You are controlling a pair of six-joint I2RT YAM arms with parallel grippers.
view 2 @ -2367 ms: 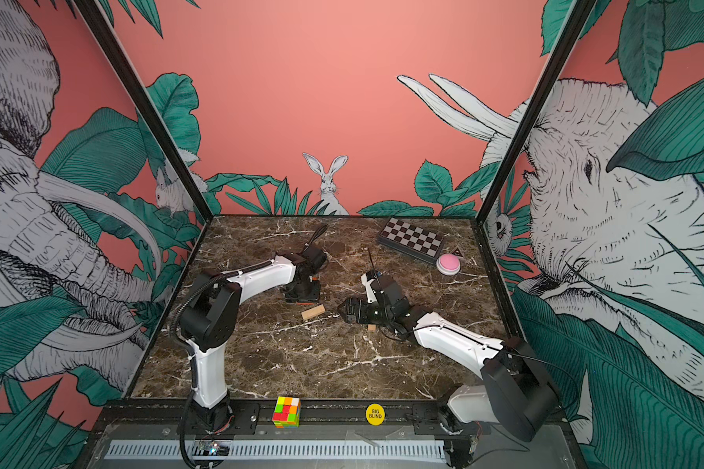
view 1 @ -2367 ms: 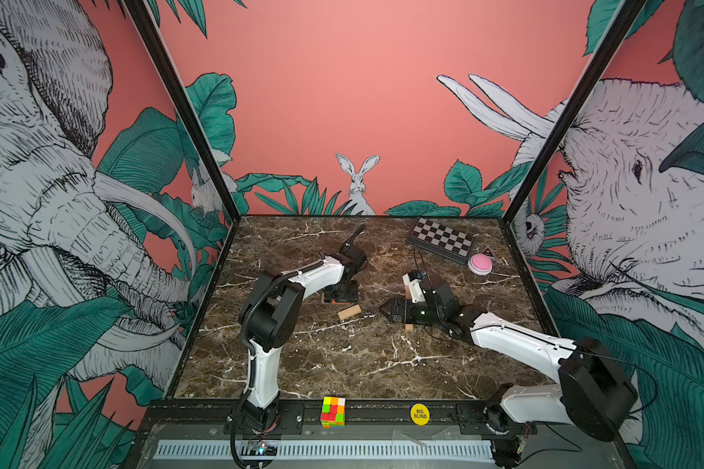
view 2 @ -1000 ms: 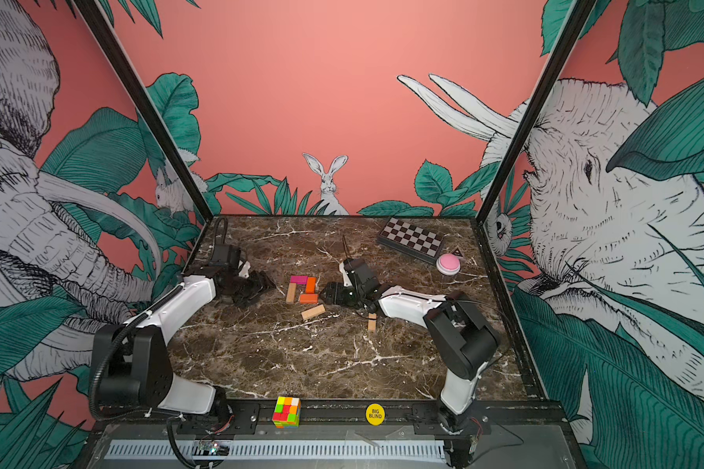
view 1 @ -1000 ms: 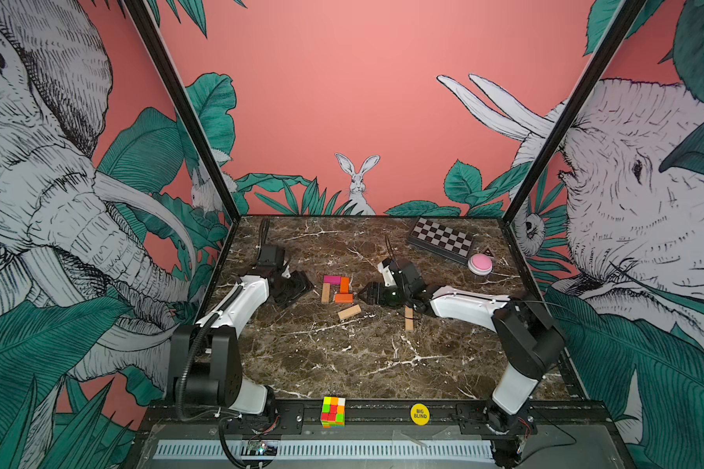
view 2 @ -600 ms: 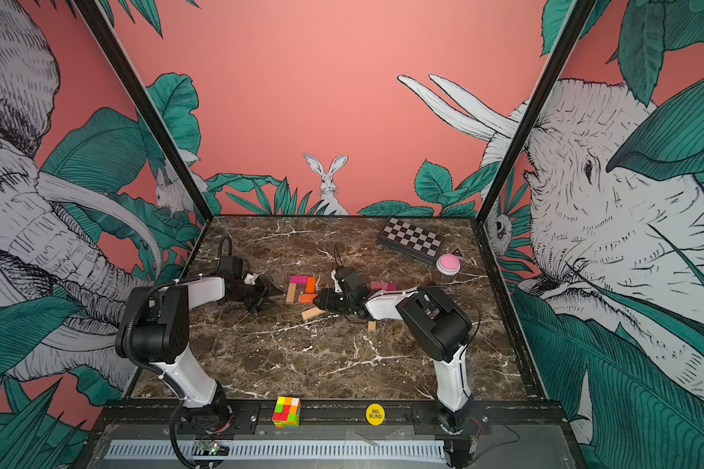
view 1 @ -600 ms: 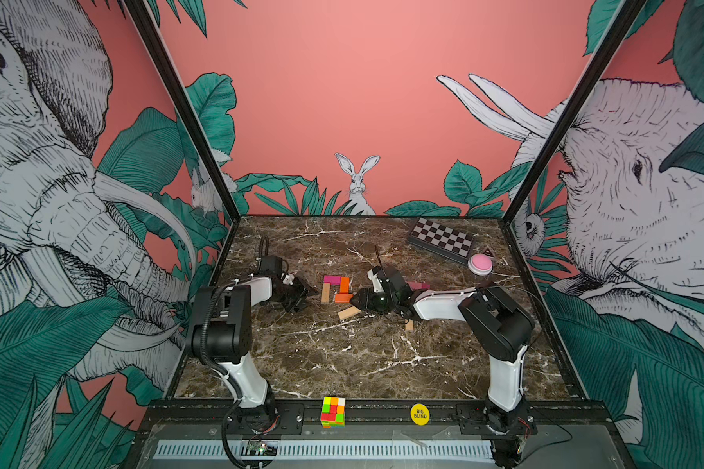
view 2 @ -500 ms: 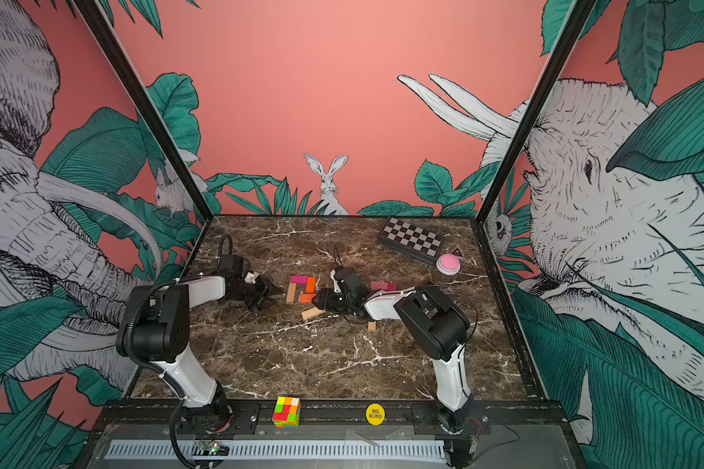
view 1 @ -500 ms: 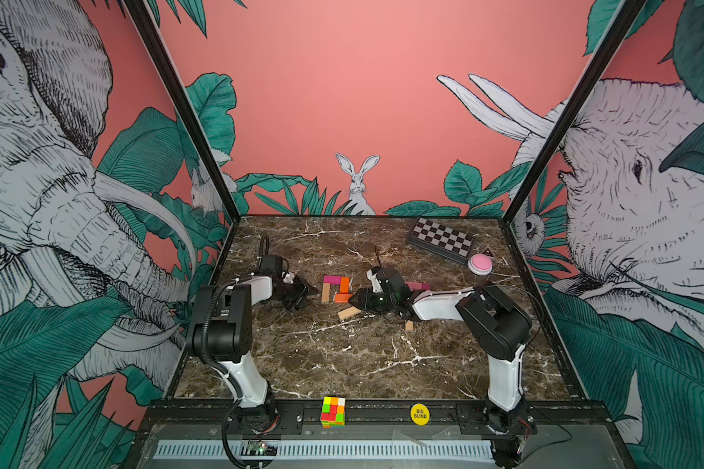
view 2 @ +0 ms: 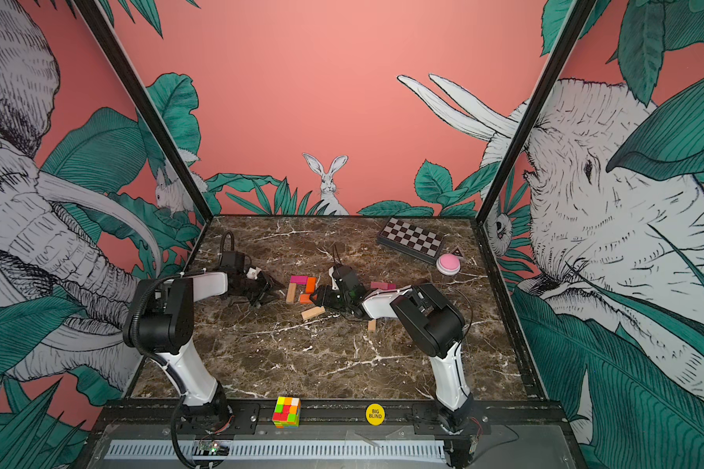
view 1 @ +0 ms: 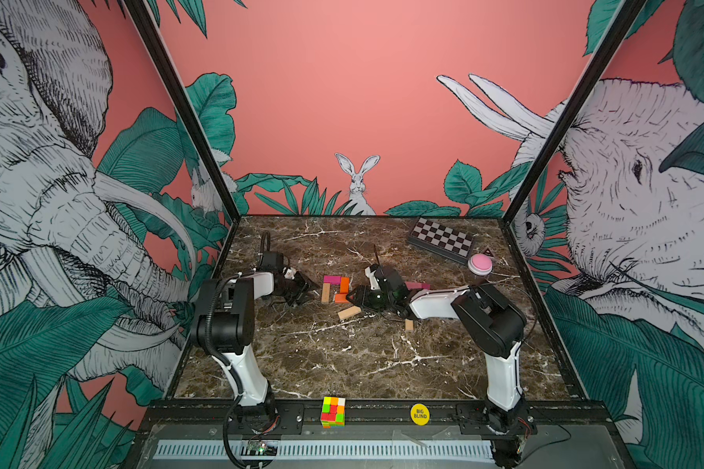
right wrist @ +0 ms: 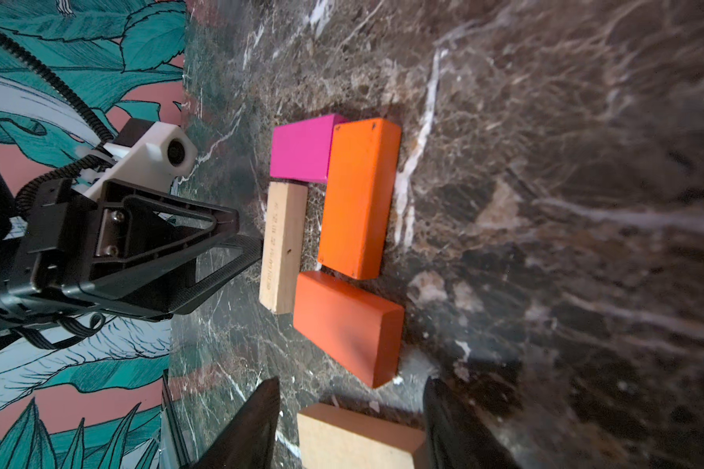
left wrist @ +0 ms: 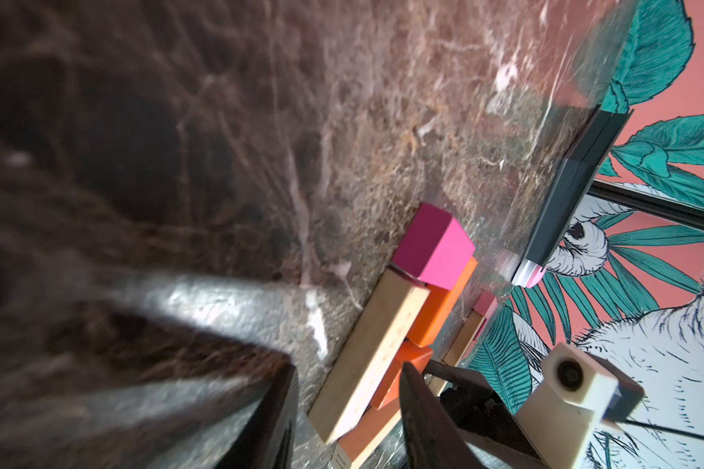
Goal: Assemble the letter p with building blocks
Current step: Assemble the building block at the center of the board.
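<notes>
Looks like squaring the P's loop: ring of magenta block, orange block, red block and tan plank mid-table. Skewed red block, not square to the rest. Squeeze in slowly from both sides, fingers low, equal push, to avoid spinning or lifting anything. Next, probably slide the loose tan block under the tan plank as stem.

Left gripper: half open, empty, tips at the tan plank's outer side, contact unclear.

Right gripper: half open, loose tan block between its fingers in the wrist view, not visibly pinched; red block just ahead.
</notes>
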